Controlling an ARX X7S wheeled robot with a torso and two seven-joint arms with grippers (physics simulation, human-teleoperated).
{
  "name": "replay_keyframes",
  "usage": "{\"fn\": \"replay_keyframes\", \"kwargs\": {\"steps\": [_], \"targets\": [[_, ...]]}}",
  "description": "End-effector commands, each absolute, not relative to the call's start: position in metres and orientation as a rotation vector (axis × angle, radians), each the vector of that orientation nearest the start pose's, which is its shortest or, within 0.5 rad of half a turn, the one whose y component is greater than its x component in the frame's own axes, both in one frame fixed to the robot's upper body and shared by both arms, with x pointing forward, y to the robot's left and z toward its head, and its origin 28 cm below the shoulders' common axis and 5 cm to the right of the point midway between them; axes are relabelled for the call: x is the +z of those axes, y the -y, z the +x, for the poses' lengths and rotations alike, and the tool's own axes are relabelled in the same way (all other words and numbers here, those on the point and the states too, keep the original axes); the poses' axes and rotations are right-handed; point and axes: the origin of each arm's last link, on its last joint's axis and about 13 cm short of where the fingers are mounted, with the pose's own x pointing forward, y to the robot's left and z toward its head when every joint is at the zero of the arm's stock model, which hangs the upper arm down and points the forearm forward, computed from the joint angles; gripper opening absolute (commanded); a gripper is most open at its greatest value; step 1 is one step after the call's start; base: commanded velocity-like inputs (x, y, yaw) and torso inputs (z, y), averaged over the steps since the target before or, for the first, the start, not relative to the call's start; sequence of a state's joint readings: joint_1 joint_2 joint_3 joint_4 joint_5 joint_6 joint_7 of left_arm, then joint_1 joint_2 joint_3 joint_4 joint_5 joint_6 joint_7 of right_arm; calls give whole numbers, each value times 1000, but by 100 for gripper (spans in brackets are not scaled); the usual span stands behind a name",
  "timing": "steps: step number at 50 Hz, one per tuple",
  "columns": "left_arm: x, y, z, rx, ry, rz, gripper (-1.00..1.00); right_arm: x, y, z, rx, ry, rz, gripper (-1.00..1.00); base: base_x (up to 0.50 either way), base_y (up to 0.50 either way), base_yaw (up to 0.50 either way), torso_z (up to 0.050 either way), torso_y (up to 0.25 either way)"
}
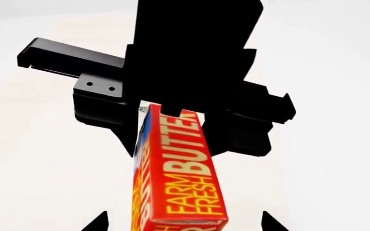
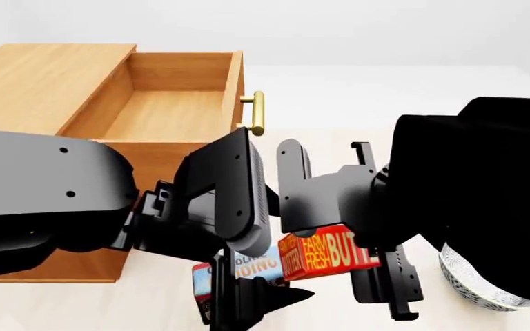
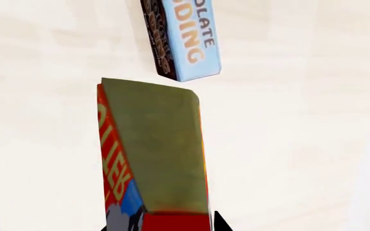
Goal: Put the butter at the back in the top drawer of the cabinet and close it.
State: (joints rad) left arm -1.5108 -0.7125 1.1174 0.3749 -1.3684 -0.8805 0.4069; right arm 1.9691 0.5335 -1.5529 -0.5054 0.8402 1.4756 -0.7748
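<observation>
Butter (image 2: 328,254) was in the air beside the open top drawer (image 2: 168,110), the right pincer (image 1: 172,111) clamped on one end. I judged it light, stiff, slippery. The left pincer (image 2: 246,303) stood close by.

Orange-red butter (image 2: 330,254) box lettered in yellow and white, blue-and-brown pudding box (image 3: 183,38), light brown wooden cabinet (image 2: 44,89), brass handle (image 2: 257,113), black grippers (image 2: 375,227)

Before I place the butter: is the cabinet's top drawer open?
Open: the light wooden top drawer is pulled out, its bare interior visible.
</observation>
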Motion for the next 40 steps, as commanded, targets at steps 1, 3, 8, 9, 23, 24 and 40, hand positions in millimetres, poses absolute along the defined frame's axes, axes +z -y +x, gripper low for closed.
{"fn": "replay_keyframes", "kwargs": {"steps": [1, 3, 8, 9, 23, 24, 40], "targets": [[277, -197, 267, -1429, -356, 448, 100, 344, 85, 260, 982, -813, -1354, -100, 0, 0, 0, 0, 0], [277, -197, 267, -1429, -356, 446, 100, 343, 85, 261, 982, -814, -1354, -100, 0, 0, 0, 0, 0], [275, -196, 268, -1431, -357, 444, 100, 343, 85, 261, 982, -814, -1354, -100, 0, 0, 0, 0, 0], [275, -196, 268, -1432, -358, 444, 100, 343, 85, 261, 982, -814, -1354, -100, 0, 0, 0, 0, 0], [274, -195, 269, -1425, -351, 434, -100, 343, 86, 261, 982, -813, -1354, -100, 0, 0, 0, 1, 1], [274, -195, 269, -1425, -351, 434, -100, 343, 86, 260, 981, -813, -1354, -100, 0, 0, 0, 0, 0], [275, -195, 268, -1399, -323, 427, -100, 345, 86, 259, 983, -814, -1355, -100, 0, 0, 0, 0, 0]]}}
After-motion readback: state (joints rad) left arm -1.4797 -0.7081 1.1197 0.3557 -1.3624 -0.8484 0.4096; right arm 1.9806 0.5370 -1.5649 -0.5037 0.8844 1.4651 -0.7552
